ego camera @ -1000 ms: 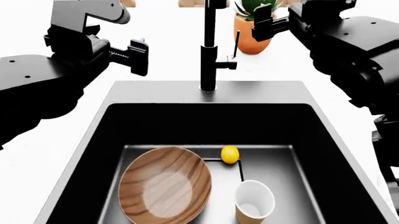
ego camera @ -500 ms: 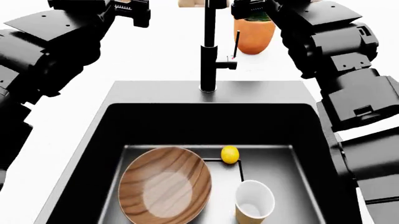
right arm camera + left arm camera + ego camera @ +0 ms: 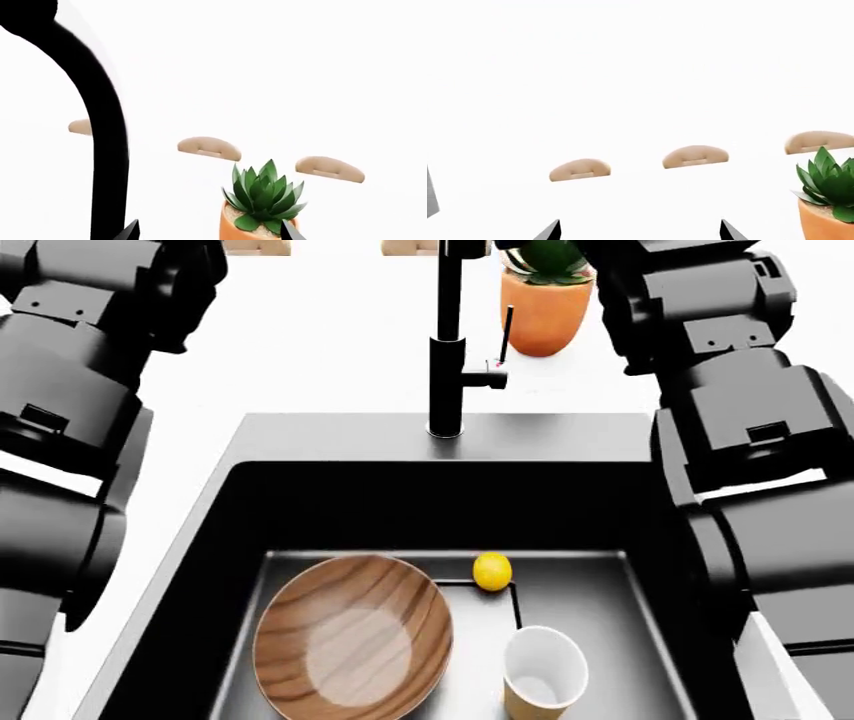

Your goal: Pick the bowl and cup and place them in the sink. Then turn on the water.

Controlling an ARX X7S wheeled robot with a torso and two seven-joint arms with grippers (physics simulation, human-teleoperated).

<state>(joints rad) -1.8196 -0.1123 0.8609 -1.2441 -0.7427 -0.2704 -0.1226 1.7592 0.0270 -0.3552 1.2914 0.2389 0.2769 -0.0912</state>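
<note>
While the bowl (image 3: 354,643) and cup (image 3: 543,672) already sit in the sink (image 3: 441,445), both grippers, empty with fingertips spread, hover beyond the faucet (image 3: 447,340); reaching its lever (image 3: 507,333) could topple the plant pot (image 3: 547,305).

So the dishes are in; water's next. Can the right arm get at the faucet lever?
Probably yes: the faucet lever stands clear on the faucet's right side, and only the plant pot sits behind it, not touching.
</note>
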